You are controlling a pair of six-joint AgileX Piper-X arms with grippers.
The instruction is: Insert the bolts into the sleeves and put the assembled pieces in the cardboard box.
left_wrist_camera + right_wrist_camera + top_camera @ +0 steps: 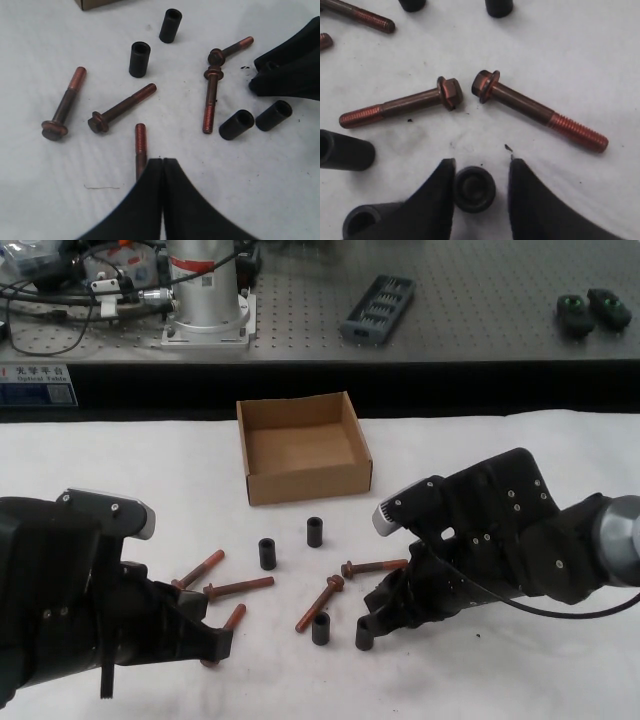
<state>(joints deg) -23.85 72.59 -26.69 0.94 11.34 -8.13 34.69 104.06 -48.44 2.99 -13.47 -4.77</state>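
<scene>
Several copper-coloured bolts (pixel 238 588) and black sleeves (pixel 268 553) lie scattered on the white cloth in front of the open cardboard box (pixel 310 480). My left gripper (pixel 162 161) is shut, its tips meeting just over the head end of one bolt (pixel 140 142), which runs under a finger. In the high view the left gripper (pixel 222 640) is at the lower left. My right gripper (pixel 482 164) is open, with a sleeve (pixel 474 189) seen end-on between its fingers and close to one of them. Two bolts (pixel 400 104) lie head to head just beyond it.
Another sleeve (pixel 345 149) lies beside the right gripper (pixel 372 618). Behind the cloth an optical bench carries a metal post (pixel 205 290), a grey rack (pixel 378 308) and two black parts (pixel 592 310). Bare cloth stretches to the box's left and right.
</scene>
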